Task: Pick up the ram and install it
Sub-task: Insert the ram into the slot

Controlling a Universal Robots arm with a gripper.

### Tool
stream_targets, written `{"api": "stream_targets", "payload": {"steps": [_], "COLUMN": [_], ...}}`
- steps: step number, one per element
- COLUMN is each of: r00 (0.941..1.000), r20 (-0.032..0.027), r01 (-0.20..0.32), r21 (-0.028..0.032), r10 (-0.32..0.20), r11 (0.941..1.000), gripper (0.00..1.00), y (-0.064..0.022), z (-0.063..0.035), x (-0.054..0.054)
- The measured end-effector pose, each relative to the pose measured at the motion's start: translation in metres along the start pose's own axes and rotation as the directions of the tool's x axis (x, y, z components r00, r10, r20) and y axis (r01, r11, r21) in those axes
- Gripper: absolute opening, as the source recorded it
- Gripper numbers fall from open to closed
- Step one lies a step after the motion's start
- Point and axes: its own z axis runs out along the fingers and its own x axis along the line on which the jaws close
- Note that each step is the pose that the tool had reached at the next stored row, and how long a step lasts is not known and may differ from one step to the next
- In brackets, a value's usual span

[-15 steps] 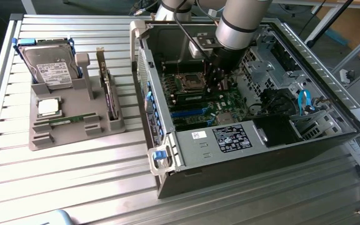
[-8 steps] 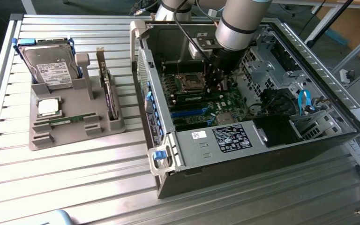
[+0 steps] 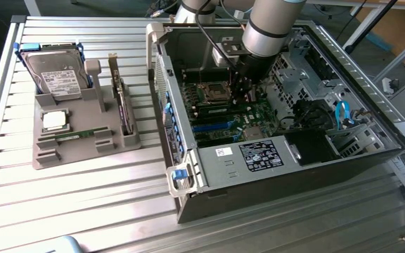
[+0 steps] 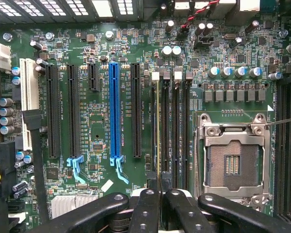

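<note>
You have the ram [image 4: 158, 126] edge-on in the wrist view, a thin green-gold line running the length of the outermost memory slot [image 4: 153, 121], the one next to the long black expansion slot [image 4: 136, 111]. It lines up with that slot, but you cannot tell whether it is pressed home. Your hand [image 4: 159, 180] is clenched on the ram's near end, one black finger on each face. Three more memory slots [image 4: 175, 121] lie parallel just beside it, and beyond them sits the open processor socket [image 4: 233, 162] in its metal frame. A blue slot [image 4: 114, 111] lies on the ram's other side.

In the exterior view the arm [image 3: 269, 26] reaches down into the open computer case [image 3: 210, 163] lying on the slatted tabletop [image 3: 83, 211], with the hand [image 3: 243, 94] low over the motherboard [image 3: 255, 118]. Well apart, to the exterior view's left, a grey tray [image 3: 111, 143] holds a hard drive [image 3: 55, 74], a square silver processor [image 3: 53, 120], a second green stick [image 3: 76, 135] lying flat, and an upright expansion card [image 3: 122, 105].
</note>
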Motion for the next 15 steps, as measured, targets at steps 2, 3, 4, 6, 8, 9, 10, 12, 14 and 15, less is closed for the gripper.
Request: {"api": "stream_targets", "payload": {"steps": [2,3,4,6,8,9,10,12,14,15], "r00": [1.0000,1.0000,1.0000,1.0000,1.0000,1.0000,1.0000,1.0000,1.0000,1.0000], "r20": [0.0000,0.0000,0.0000,-0.0001,-0.0001,-0.0001,-0.0001,0.0001,0.0000,-0.0001], "r01": [0.000,0.000,0.000,0.000,0.000,0.000,0.000,0.000,0.000,0.000], "r21": [0.0000,0.0000,0.0000,0.0000,0.0000,0.0000,0.0000,0.0000,0.0000,0.0000], "r10": [0.000,0.000,0.000,0.000,0.000,0.000,0.000,0.000,0.000,0.000], "r11": [1.0000,1.0000,1.0000,1.0000,1.0000,1.0000,1.0000,1.0000,1.0000,1.0000], "gripper": [0.19,0.19,0.19,0.19,0.19,0.19,0.19,0.19,0.19,0.19], "y": [0.0000,0.0000,0.0000,0.0000,0.0000,0.0000,0.0000,0.0000,0.0000,0.0000], "z": [0.0000,0.0000,0.0000,0.0000,0.0000,0.0000,0.0000,0.0000,-0.0003,-0.0005], "x": [0.0000,0.0000,0.0000,0.0000,0.0000,0.0000,0.0000,0.0000,0.0000,0.0000]}}
